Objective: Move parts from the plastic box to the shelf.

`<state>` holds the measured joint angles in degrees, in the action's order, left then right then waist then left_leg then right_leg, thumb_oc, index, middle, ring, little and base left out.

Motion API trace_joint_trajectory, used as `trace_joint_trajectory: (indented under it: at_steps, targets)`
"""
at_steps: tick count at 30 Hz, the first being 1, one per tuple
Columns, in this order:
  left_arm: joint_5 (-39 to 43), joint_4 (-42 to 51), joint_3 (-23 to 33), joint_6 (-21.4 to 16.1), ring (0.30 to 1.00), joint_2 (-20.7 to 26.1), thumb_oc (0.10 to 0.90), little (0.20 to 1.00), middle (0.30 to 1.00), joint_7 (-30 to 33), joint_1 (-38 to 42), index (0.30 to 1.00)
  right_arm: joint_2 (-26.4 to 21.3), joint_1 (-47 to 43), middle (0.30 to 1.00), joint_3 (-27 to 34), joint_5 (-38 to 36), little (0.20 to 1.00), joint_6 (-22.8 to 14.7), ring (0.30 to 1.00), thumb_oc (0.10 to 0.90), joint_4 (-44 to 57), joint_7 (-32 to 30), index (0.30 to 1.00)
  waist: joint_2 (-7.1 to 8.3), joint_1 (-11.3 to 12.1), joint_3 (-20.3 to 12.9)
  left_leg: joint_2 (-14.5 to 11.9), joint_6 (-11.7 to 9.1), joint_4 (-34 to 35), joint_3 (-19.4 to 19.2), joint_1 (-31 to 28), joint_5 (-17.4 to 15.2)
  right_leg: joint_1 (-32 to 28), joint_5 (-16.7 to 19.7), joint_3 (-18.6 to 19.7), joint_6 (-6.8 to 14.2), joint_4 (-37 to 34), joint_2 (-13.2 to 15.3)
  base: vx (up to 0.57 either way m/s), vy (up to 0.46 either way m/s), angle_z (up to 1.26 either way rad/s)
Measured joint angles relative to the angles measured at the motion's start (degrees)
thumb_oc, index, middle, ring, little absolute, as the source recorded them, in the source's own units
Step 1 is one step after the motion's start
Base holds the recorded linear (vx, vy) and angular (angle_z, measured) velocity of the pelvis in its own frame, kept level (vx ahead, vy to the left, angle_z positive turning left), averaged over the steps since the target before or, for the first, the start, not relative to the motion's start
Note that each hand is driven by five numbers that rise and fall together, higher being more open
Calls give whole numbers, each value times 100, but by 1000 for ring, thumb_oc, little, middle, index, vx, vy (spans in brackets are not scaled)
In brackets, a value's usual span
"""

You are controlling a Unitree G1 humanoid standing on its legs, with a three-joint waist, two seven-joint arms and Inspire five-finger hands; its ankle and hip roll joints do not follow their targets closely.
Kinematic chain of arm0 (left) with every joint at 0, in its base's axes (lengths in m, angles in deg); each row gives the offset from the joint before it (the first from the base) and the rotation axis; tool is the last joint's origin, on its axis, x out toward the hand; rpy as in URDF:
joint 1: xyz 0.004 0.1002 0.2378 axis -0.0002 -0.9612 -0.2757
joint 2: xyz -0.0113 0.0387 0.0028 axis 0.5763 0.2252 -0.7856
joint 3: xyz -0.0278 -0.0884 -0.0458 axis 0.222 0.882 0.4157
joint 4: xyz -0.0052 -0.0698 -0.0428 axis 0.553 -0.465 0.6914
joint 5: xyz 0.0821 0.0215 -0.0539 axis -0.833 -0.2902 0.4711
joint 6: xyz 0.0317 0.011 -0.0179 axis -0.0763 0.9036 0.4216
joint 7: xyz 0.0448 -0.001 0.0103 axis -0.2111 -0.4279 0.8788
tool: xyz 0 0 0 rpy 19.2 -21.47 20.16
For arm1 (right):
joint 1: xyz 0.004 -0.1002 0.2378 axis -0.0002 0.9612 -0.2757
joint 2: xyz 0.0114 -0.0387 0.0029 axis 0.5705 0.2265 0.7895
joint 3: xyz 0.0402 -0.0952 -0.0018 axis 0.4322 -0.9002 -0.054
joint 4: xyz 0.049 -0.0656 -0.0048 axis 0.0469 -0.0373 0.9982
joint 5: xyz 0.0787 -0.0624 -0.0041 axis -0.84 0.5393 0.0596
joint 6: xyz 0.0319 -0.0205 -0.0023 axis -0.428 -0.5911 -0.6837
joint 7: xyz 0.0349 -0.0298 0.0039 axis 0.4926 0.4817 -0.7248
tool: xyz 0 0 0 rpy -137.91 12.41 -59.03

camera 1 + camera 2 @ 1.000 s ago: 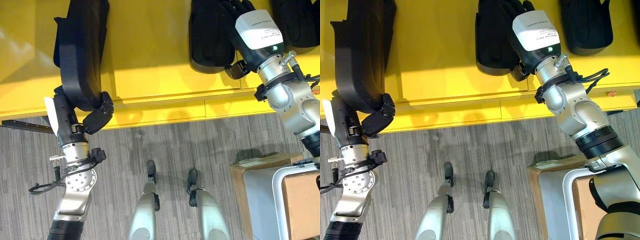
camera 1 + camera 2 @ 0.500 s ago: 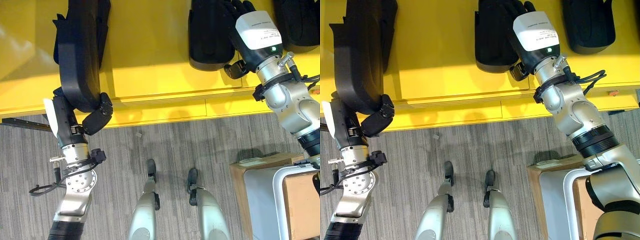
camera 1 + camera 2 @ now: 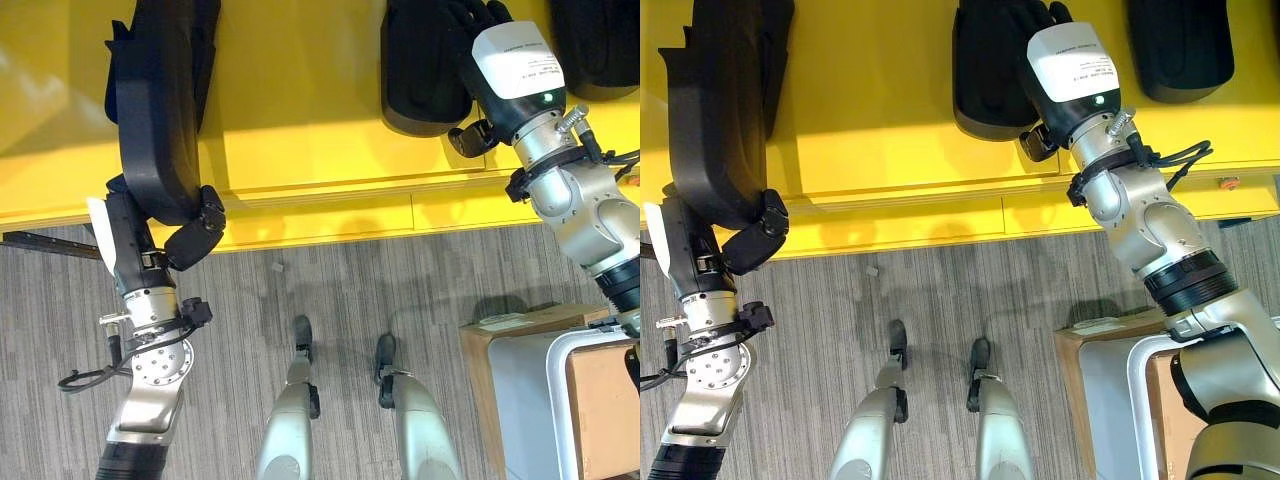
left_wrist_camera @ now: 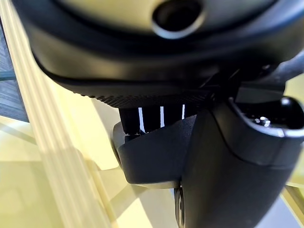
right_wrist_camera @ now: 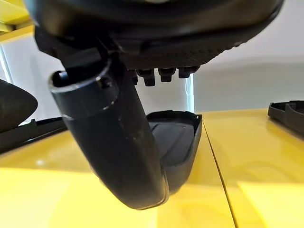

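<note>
- Black part [image 3: 155,110]: my left hand [image 3: 190,235] curls round its lower end, holding it over the yellow shelf [image 3: 300,120].
- Second black part [image 3: 985,70] lies on the shelf, my right hand [image 3: 1035,25] open above it, not touching it.
- Third part [image 3: 1180,45] lies just beside.

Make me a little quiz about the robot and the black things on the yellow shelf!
1. True or false: the left hand has its fingers round a long black part.
2. What colour is the shelf? A red, B yellow, C green.
3. Fill in: the right hand reaches to a second black part that lies on the ____.
Key: 1 true; 2 B; 3 shelf.
</note>
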<state>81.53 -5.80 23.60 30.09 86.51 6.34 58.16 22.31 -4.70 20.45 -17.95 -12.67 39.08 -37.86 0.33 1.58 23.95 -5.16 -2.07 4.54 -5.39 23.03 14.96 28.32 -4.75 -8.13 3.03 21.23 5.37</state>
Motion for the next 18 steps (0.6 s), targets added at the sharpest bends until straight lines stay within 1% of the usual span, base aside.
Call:
trace_joint_trajectory:
  at_steps: [5,18]
  targets:
    - [0,-34,0,0,300,0,400,300,300,9,16,300,11,-91,1000,-1,0,1000,28,1000,900,-183,-22,1000,0,11,0,0,2,0,-1,0,7,10,-2,3,0,16,0,0,0,0]
    - [-2,-125,-1,-1,300,2,400,300,300,86,76,300,15,-273,1000,-92,0,1000,37,1000,900,-239,-88,1000,-15,9,8,-8,-8,0,9,83,43,141,-29,-2,-28,125,2,0,0,0]
